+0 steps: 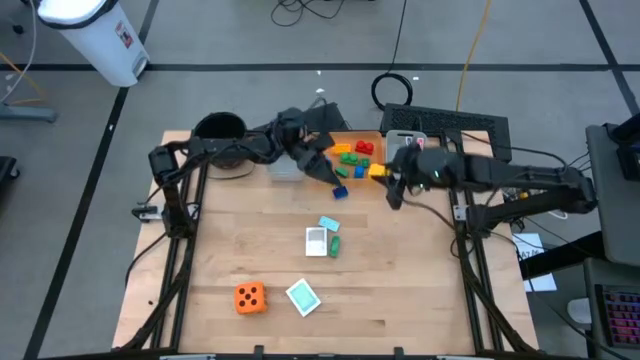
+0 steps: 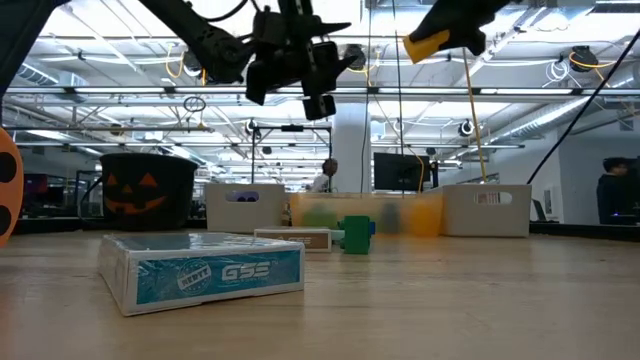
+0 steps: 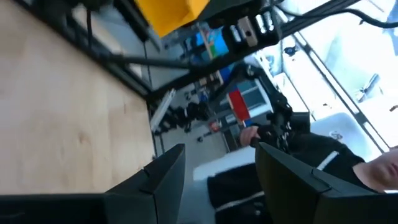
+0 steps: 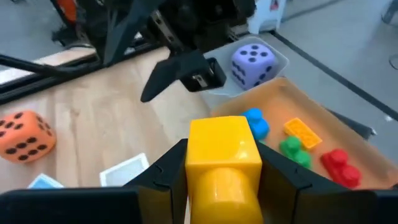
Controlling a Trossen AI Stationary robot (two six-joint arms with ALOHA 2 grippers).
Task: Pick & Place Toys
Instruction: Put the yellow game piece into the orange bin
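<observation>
Presently, stock on the worktop (image 1: 400, 300), by position:

1. Yellow brick (image 4: 224, 152): clenched between the fingers of the right claw (image 1: 381, 172), raised over the near edge of the orange bin (image 1: 352, 133) at the back edge of the worktop. Judged light, stiff and smooth-sided plastic; the flat opposite faces, as now gripped, look the safest hold, since the studded top could slip.
2. Bricks in the orange bin: red (image 4: 341, 167), green (image 4: 293, 151), blue (image 4: 256, 123) and 1 orange plate (image 4: 303, 132). 1 more blue brick (image 1: 341, 194) lies on the worktop just in front of the bin.
3. Purple die (image 4: 253, 64): in the grey bin (image 1: 285, 172), beside the orange bin.
4. Orange die (image 1: 250, 297): near the front edge, left of centre. Probably light and slightly yielding; best taken across 2 opposite faces with a wide opening.
5. Cards (image 1: 316, 241): a small cluster at mid-worktop with a green brick (image 1: 335, 244) touching it, and a teal deck (image 1: 302, 295) near the front edge. Boxed, with sides thick enough to pinch; edge grip advised.
6. Left claw (image 1: 322, 152): released, fingers apart and empty, lifted beside the grey bin.
7. Black pot (image 1: 220, 128): back left corner.
</observation>
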